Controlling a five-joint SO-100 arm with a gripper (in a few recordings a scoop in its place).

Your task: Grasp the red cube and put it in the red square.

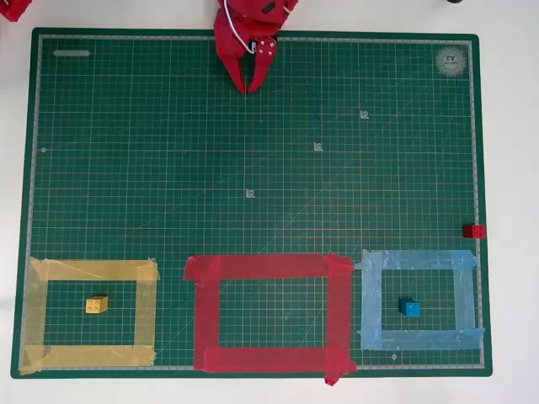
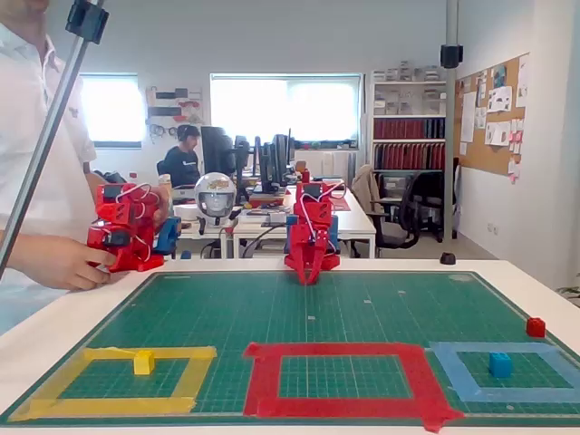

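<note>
One red cube sits well apart at four o'clock from the end effector; fingers pressed together, pinching nothing; red square unfilled.

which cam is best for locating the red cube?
Overhead view: the red cube sits at the mat's right edge, just above the blue outline, position clear against the grid. The fixed view shows it small, at the mat's right edge.

Red arm sitting folded at the far edge, gripper pointing down and forward, its fingers meeting at the tips, holding nothing.
</note>
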